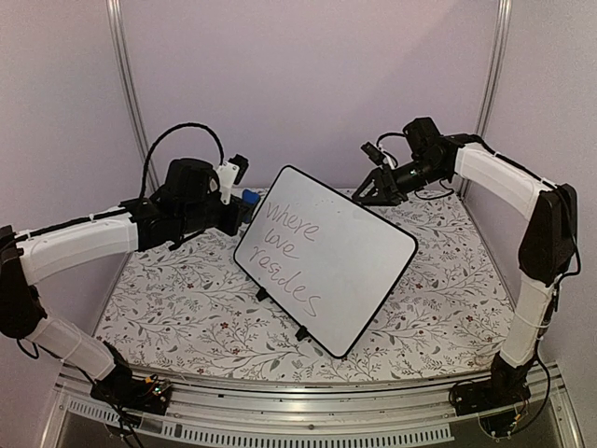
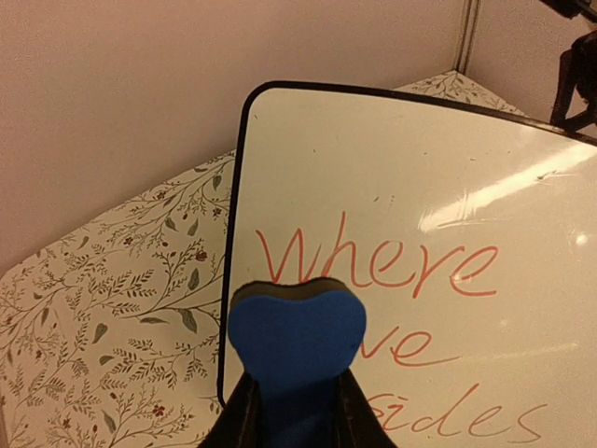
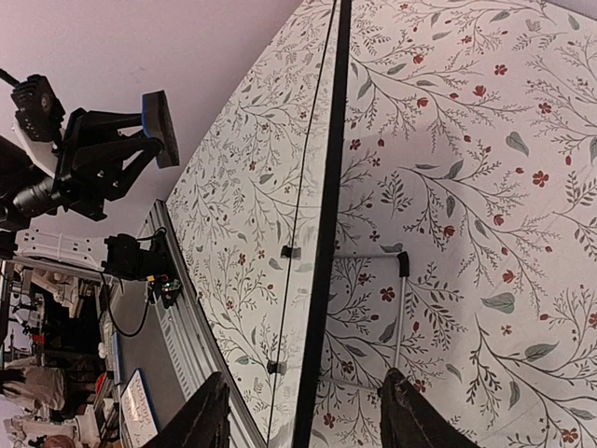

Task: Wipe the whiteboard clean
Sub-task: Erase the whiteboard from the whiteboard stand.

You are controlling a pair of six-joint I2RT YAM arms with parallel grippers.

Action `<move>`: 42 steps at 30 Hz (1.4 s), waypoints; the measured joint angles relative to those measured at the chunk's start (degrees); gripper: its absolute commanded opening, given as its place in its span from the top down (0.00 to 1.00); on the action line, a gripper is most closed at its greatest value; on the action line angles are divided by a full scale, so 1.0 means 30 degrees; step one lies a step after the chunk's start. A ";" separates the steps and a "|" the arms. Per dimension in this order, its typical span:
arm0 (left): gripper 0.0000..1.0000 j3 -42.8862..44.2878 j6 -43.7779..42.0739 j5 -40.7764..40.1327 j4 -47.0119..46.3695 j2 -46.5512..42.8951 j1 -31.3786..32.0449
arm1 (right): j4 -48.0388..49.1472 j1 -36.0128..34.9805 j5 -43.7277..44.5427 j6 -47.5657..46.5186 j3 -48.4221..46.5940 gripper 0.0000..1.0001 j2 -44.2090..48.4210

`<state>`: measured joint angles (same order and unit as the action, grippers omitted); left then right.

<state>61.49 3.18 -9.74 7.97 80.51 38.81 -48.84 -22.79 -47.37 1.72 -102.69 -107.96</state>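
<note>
The left gripper [image 2: 298, 387] is clamped on a blue eraser [image 2: 297, 336]. Its two fingers [image 2: 244, 420] press the foam block from both sides, so that the rounded end points forward, toward the board. The eraser hangs just beside the upper left corner of the whiteboard [image 1: 326, 252] and seems not to touch the surface. In the left wrist view it hides a part of the second written line.

The whiteboard stands in the middle of the table [image 1: 168, 308]. It leans on its small black feet [image 1: 262, 296], with one corner turned toward the arms. The handwriting [image 1: 291, 245], three lines reading "where love resides", is complete, so by the look of it no erasing is done yet.

The right gripper [image 3: 306, 378] is at the right-hand part of the board's top rim. Its jaws are apart, one on each side of the thin black rim, with a gap on both sides, and it holds nothing. This place is probably chosen to steady the board, because a leaning board on little feet would likely slide or tip when the eraser pushes on it. The next move calls, it seems, for a firm pinch on the rim, and then for the eraser to be laid flat on the first word.
</note>
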 measured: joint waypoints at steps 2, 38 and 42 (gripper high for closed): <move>1.00 -0.0044 0.0000 0.0007 -0.0066 -0.0007 -0.0015 | -0.0058 -0.0204 -0.0007 0.0036 0.0000 0.49 -0.0007; 1.00 -0.0182 0.0007 0.0000 -0.0430 -0.0328 -0.0124 | -0.2652 -0.2412 0.1843 0.1086 -0.1603 1.00 -0.0219; 1.00 -0.0306 -0.0073 -0.0087 -0.0590 -0.0444 -0.0124 | -0.2943 -0.2667 0.2229 0.1086 -0.1909 1.00 -0.0211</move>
<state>60.58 2.96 -10.00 6.20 79.18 38.44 -57.67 -30.79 -40.69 4.97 -108.42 -108.60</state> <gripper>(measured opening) 0.189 0.034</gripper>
